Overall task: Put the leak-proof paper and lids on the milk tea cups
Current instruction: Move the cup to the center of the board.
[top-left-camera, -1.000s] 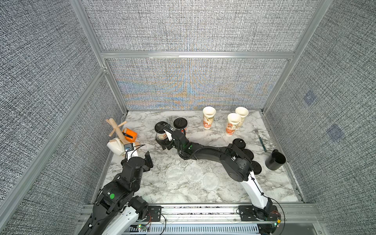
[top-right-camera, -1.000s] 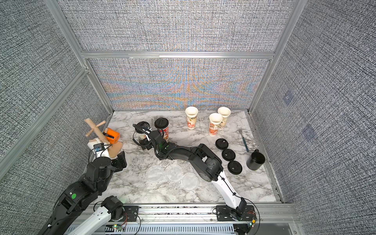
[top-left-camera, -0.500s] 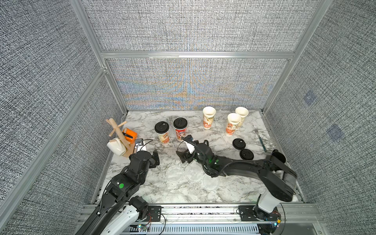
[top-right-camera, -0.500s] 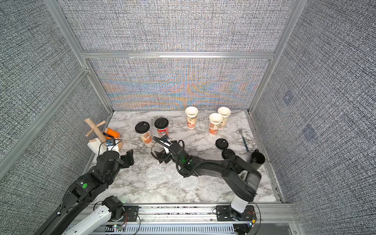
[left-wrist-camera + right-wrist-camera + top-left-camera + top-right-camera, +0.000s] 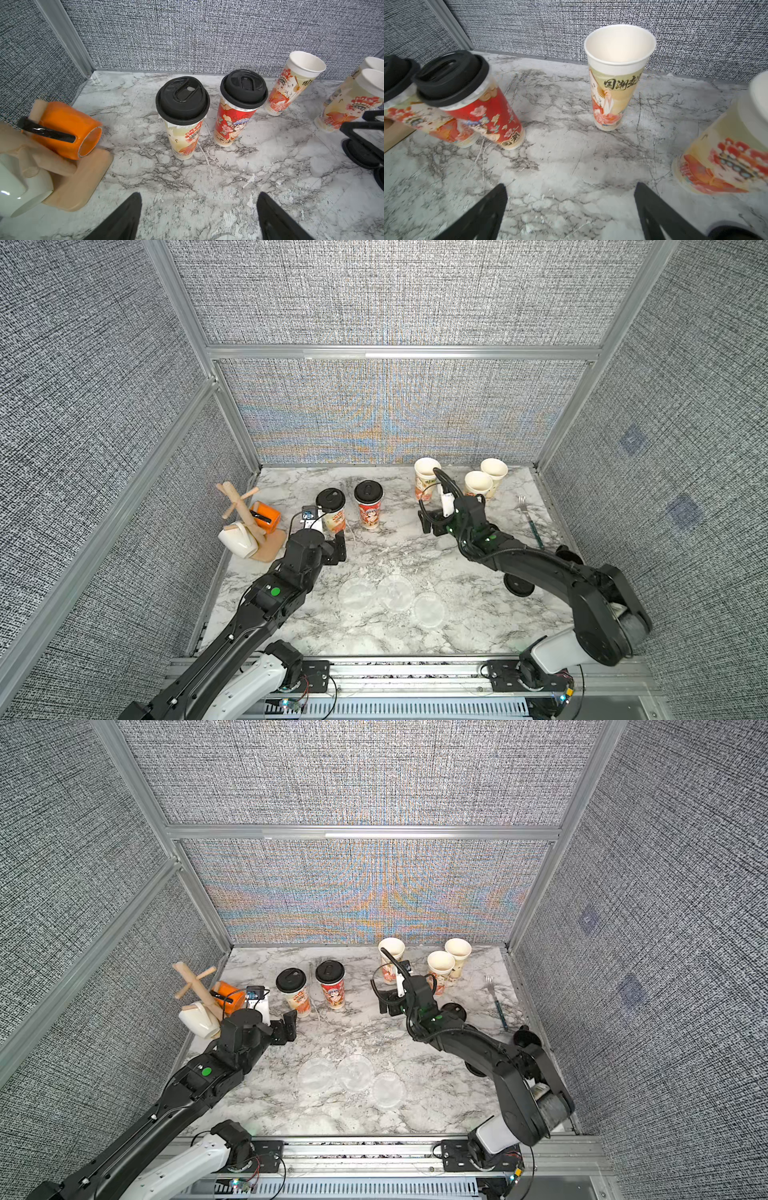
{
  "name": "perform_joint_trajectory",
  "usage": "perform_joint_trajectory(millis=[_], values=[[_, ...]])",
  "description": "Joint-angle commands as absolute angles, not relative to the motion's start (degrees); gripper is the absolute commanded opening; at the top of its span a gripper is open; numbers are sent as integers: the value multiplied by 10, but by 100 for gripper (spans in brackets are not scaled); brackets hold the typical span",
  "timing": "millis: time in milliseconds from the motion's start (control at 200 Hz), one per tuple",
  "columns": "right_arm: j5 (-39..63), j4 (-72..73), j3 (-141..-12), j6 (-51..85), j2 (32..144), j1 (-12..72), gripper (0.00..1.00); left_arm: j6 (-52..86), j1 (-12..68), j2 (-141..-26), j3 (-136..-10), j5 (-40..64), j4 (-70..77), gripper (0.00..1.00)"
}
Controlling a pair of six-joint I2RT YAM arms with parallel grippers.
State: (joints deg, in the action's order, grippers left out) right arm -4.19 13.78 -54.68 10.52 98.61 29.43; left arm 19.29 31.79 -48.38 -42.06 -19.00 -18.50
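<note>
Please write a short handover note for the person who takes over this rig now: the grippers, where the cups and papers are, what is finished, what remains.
The left gripper is open and empty, high in front of the two lidded cups.
The right gripper is open and empty, facing one of the three open cups.
Done: both lidded cups show a paper edge under their black lids.
Left: three paper discs lie on the table, one for each open cup.

Three translucent leak-proof paper discs (image 5: 395, 592) lie flat, clustered, near the front of the surface (image 5: 415, 547). Three open cups (image 5: 478, 485) stand upright at the back; two capped cups (image 5: 184, 135) stand to their left, whitish film seemingly peeking under black lids (image 5: 182, 99).
</note>
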Motion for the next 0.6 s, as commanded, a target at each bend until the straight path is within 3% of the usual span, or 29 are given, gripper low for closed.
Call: perform_joint_trajectory(millis=[0,595], values=[[-28,159,-598,120,1042,278,98,185,301,-508,-433,-139,-141,88],[-46,97,-904,176,1304,238,98,180,268,-551,-419,-94,-106,87]])
